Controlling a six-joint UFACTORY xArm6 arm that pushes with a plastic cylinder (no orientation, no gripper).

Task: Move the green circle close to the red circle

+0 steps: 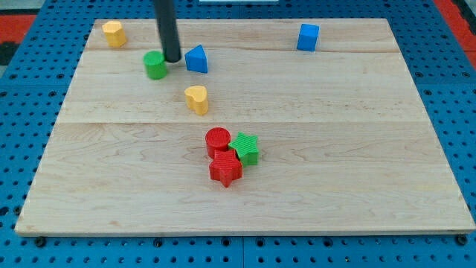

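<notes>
The tip (172,59) is seen just right of the green circle (155,65) (upright, round, no heading); the red circle (218,140) lies well apart, lower right.

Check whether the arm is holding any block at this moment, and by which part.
Nothing is held. The arm ends in a rod; my tip stands just right of the green circle, between it and the blue triangle.
</notes>
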